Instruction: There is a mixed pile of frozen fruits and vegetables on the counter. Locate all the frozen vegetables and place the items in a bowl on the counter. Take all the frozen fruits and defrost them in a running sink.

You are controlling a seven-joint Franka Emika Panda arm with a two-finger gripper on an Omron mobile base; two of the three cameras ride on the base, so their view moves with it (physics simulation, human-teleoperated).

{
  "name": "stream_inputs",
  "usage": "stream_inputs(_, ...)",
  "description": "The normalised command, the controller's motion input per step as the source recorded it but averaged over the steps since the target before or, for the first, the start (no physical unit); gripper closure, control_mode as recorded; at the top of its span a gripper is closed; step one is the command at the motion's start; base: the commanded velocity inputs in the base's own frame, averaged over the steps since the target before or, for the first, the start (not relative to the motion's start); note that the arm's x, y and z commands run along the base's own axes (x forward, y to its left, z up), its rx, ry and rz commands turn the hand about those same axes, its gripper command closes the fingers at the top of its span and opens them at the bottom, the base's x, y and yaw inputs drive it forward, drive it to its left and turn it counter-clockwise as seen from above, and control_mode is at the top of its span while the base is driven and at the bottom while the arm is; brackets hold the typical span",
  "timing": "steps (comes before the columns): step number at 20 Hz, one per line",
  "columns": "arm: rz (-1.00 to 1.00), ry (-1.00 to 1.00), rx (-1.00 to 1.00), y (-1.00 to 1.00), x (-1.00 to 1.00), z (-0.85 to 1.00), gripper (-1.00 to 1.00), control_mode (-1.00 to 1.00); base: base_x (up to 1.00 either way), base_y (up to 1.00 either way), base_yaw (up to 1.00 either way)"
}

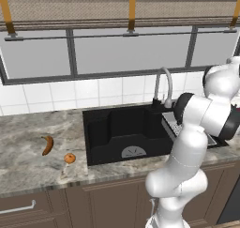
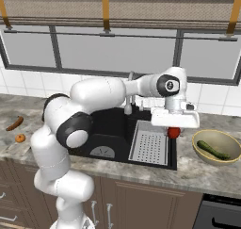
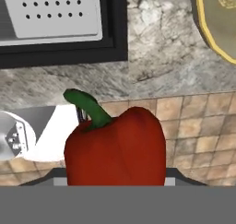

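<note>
The gripper point(image 2: 174, 129) is pinching a red pepper point(image 3: 117, 147) by its sides. It is probably rigid and slick, so gripping mid-body is safest. The bowl point(image 3: 207, 32) is sitting just to the right.

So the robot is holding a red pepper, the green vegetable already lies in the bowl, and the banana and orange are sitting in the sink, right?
Not quite. The banana and orange are on the counter left of the sink, as the left base view shows. The rest holds: the gripper carries the red pepper, and the green vegetable lies in the bowl.
</note>
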Motion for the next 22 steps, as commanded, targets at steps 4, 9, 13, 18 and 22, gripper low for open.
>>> stream_inputs(4, 0.05, -0.04, 0.09, -0.33, 0.32, 0.02, 1.00, -1.00, 0.00, 0.00, 0.00)
stream_inputs(9, 0.13, -0.25, 0.07, -0.46, 0.34, 0.00, 1.00, -1.00, 0.00, 0.00, 0.00)
stream_inputs(13, 0.12, -0.31, 0.08, -0.65, 0.05, -0.04, 1.00, -1.00, 0.00, 0.00, 0.00)
stream_inputs(18, 0.12, -0.28, 0.01, -0.45, 0.00, -0.21, 1.00, -1.00, 0.00, 0.00, 0.00)
stream_inputs(22, 0.15, -0.25, -0.01, -0.30, 0.01, -0.31, 1.00, -1.00, 0.00, 0.00, 0.00)
